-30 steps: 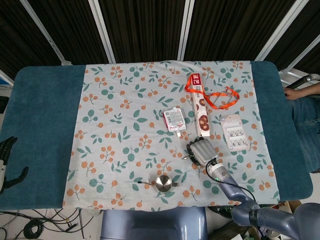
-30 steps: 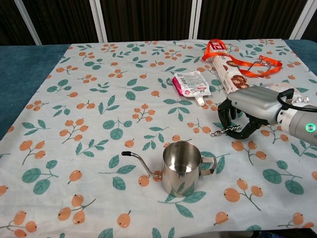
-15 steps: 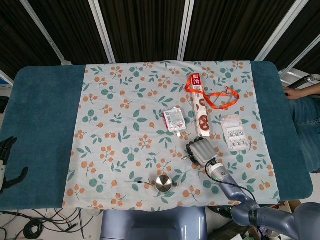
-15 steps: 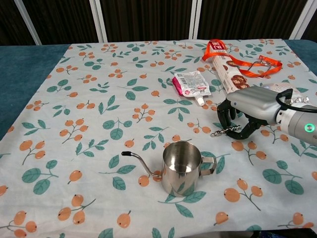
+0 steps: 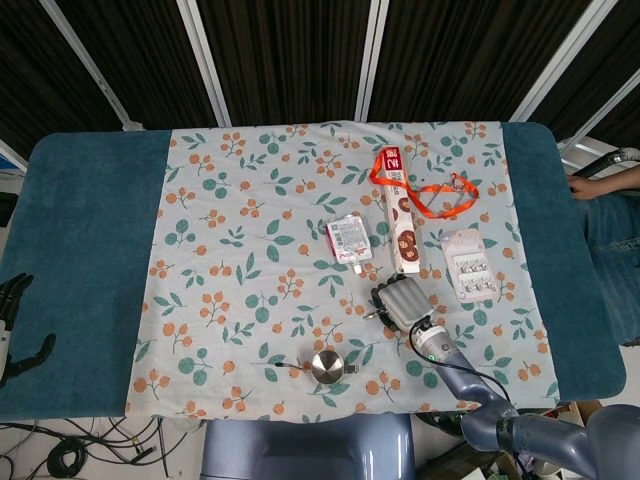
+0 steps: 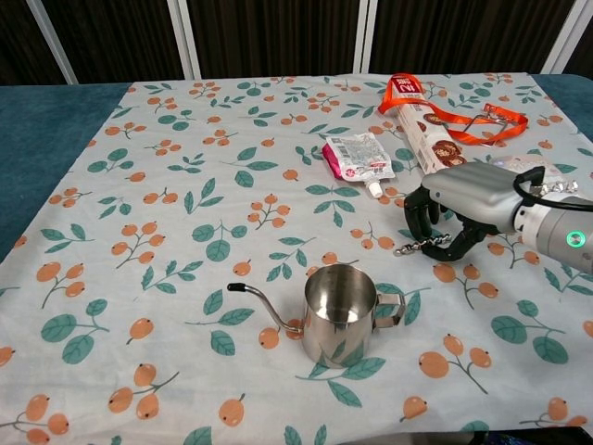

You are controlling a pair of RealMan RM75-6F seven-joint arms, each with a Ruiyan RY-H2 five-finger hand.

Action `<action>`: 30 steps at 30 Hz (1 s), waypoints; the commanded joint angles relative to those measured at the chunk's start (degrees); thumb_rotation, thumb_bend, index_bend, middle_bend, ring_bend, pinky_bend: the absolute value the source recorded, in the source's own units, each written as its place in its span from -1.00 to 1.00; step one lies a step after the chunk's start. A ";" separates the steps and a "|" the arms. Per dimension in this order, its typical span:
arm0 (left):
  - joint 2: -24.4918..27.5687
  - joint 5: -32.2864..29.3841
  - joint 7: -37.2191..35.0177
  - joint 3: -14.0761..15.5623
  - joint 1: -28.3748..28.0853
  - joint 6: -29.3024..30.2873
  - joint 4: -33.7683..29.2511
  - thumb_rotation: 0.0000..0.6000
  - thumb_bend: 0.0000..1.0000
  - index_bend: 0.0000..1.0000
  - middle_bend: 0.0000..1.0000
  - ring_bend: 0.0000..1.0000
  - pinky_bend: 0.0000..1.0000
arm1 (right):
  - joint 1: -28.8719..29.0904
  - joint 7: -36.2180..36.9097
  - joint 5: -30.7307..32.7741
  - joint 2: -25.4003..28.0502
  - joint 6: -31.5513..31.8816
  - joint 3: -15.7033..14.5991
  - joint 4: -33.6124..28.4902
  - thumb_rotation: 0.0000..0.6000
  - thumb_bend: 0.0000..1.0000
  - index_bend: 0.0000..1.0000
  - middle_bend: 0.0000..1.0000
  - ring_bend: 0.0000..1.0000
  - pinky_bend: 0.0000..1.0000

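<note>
My right hand [image 6: 460,200] hovers low over the floral cloth, right of centre, with its fingers curled down. It pinches a short metal chain [image 6: 417,246] whose free end trails to the left just above the cloth. In the head view the same right hand [image 5: 401,302] sits just below the long biscuit box [image 5: 402,232]. A steel pitcher [image 6: 338,311] with a thin spout stands in front and to the left of this hand, apart from it. My left hand [image 5: 16,322] lies far off at the table's left edge, fingers apart, holding nothing.
A pink pouch [image 6: 358,156] lies behind the right hand, beside the biscuit box [image 6: 424,137]. An orange lanyard [image 6: 468,127] is draped over the box. A blister pack [image 5: 470,265] lies right of the hand. The teal table [image 5: 85,220] shows left of the floral cloth [image 6: 185,204].
The right hand has drifted slightly to the left with the chain still in it. The left hand and the other objects have not moved.
</note>
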 commanded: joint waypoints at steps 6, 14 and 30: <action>-0.05 0.00 0.00 -0.02 0.04 0.09 0.04 1.00 -0.30 -0.99 -0.94 -0.98 -1.00 | 0.08 0.31 -0.22 -0.11 -0.06 0.00 0.08 1.00 -0.37 0.15 -0.13 -0.20 -0.34; -0.01 -0.04 0.00 -0.02 0.00 -0.04 -0.01 1.00 -0.30 -0.99 -0.94 -0.98 -1.00 | -0.03 1.01 -0.23 0.09 -0.17 0.01 -0.28 1.00 -0.32 0.21 -0.13 -0.20 -0.34; 0.11 -0.14 -0.02 0.01 0.02 -0.16 -0.11 1.00 -0.30 -0.99 -0.94 -0.98 -1.00 | 0.13 3.60 -0.57 1.08 -1.39 -0.09 -1.11 1.00 -0.11 0.31 -0.13 -0.20 -0.34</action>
